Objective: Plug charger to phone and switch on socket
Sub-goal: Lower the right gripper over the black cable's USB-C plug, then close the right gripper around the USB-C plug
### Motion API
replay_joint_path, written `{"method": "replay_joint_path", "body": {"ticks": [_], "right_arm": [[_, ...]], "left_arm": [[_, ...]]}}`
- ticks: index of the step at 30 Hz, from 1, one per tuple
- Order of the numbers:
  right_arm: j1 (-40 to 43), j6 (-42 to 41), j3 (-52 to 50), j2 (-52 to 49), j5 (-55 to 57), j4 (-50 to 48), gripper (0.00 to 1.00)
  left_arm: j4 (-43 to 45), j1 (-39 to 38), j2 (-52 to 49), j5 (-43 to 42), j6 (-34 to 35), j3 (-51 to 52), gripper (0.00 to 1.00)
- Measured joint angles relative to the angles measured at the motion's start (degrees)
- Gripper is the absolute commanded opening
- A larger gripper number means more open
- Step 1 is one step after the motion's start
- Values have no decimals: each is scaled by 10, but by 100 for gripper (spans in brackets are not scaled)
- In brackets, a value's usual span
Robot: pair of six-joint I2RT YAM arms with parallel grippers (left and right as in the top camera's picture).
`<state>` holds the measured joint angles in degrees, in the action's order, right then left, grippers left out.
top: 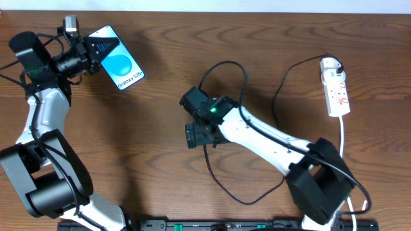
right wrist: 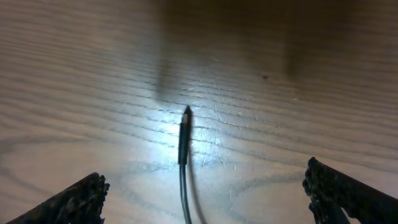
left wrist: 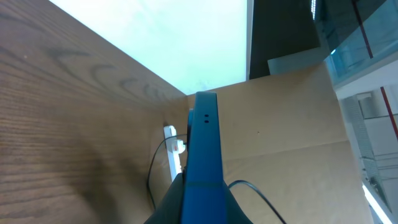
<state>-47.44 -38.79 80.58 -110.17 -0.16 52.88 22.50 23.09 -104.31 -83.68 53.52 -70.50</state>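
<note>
Right wrist view gives the clearest look at the charger [right wrist: 183,146]: its small plug tip lies flat on the wooden worktop [right wrist: 280,93], pointing away from the camera, and the thin black cable runs back under the lens. The right end effector [right wrist: 204,180] hangs over it with its two fingers spread wide, one on each side of the tip, and it holds nothing. I judge the cable to be very light and soft, so it will bend or slide if it is pushed from one side only. The short stiff part just behind the tip looks like the good place to take it, with the fingers closing across it and the very end left free in front. A grip further back would let the tip droop, and then it could not be aimed. In the overhead view the rest of the cable makes loose loops toward the socket [top: 336,86], which lies at the far right, well apart from the other things. The phone [top: 120,66] is at the far left, held by one end in the left end effector [top: 95,48], which is closed on it. The phone is stiff and smooth, probably slippery, so I think this hold must be firm enough to resist the push of the plug
</note>
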Motion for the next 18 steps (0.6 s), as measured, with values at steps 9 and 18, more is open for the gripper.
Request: {"method": "replay_joint_path", "body": {"ticks": [9, 18], "right_arm": [[-16, -14, 0, -42, 2, 7, 94], [-33, -31, 0, -45, 14, 7, 90]], "left_arm": [[0, 0, 0, 0, 0, 0, 7], [0, 0, 0, 0, 0, 0, 8]]}}
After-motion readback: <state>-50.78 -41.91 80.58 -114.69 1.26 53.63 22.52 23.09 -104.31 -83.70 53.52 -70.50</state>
